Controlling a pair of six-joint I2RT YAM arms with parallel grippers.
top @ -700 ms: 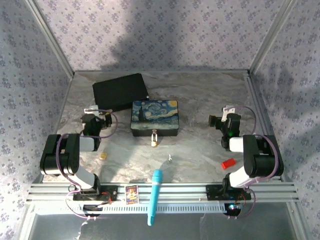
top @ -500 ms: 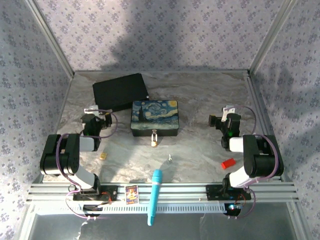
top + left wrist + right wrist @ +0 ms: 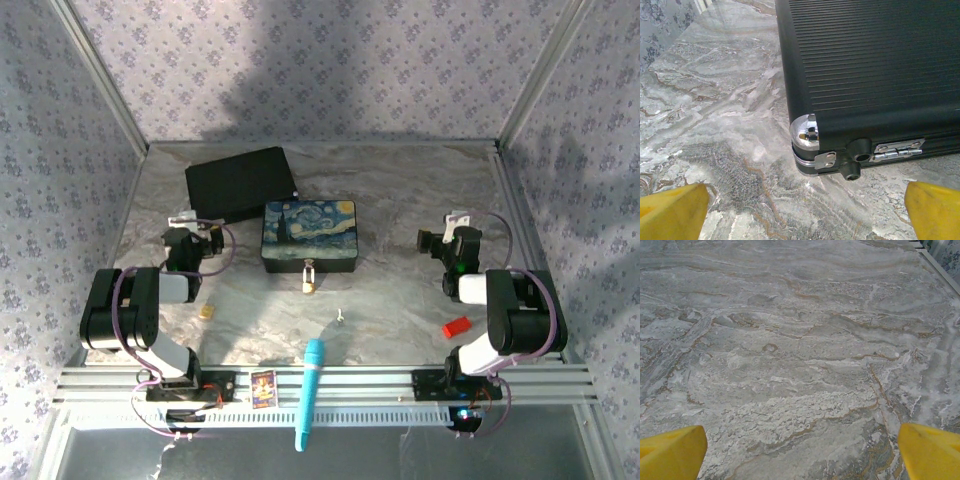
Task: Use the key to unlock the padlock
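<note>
**Small, slick metal lying mid-desk; both jaws gaping empty**

The padlock (image 3: 311,283) is lying against the near edge of the Starry Night box (image 3: 309,236), around the middle of the desk (image 3: 420,180). Whether its shackle is hooked through the box's clasp is too small to tell. The key (image 3: 341,316) is lying flat on bare marble, a little nearer the arms and to the right, apart from the padlock.

Both are probably behaving as light, rigid, smooth metal, likely skidding under a glancing touch. The thin key is probably calling for a pinch across its head, leaving the blade free. The padlock is best gripped across its brass body, keeping the keyhole exposed.

The left jaws are standing wide and holding nothing, facing a corner of the black case (image 3: 865,75). The right jaws are spread wide too, empty over bare desk.

Open marble is surrounding the key. The red block (image 3: 456,326) and the pale yellow block (image 3: 206,311) are sitting well off to either side. The box is crowding the padlock's far side, so approaching from the near side is looking easier.
</note>
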